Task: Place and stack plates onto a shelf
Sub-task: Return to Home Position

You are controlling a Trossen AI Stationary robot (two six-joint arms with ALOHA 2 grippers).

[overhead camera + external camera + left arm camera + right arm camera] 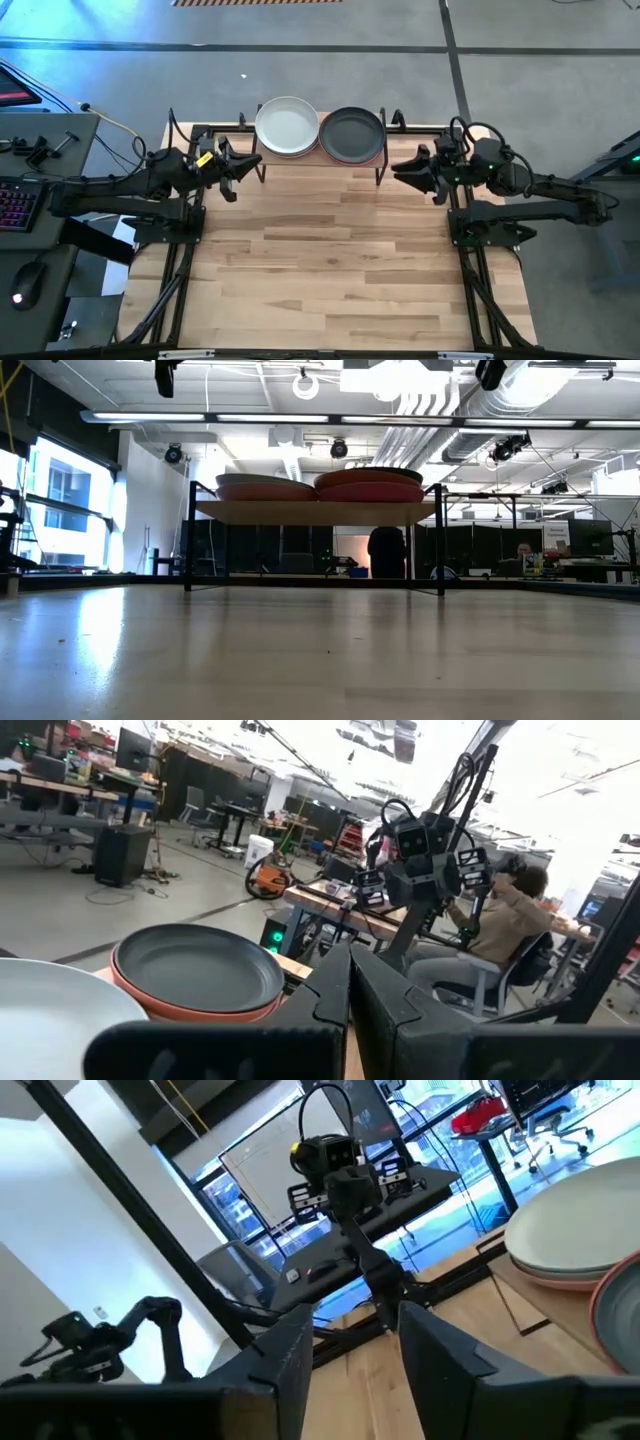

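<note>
Low view shows the shelf (310, 511) on thin black legs at the far side of the table (320, 660). Its light wood top carries two stacks of plates side by side, rim against rim. The left stack (265, 487) is pinkish below with a pale plate on top. The right stack (370, 484) is reddish below with a dark plate on top. How many plates lie in each stack cannot be told.

From above, the pale grey-white plate (288, 126) tops the left stack and the dark grey plate (352, 134) tops the right one. Together they cover nearly the whole shelf top.

The left gripper (245, 165) hangs just off the shelf's left front corner, pointing toward the middle of the table and clear of the plates. Its wrist view shows its fingers (325, 995) drawn together with only a thin slit between them, holding nothing. Past them, the dark grey plate lies in an orange-brown plate (200, 1012).

The right gripper (405, 170) hangs just off the shelf's right front corner, facing the left gripper across the table. In its wrist view the fingers (285, 1350) stand apart with a clear gap and nothing between them. A pink plate (560, 1278) shows under the pale one.

A person (505, 920) sits in the room beyond the table.
</note>
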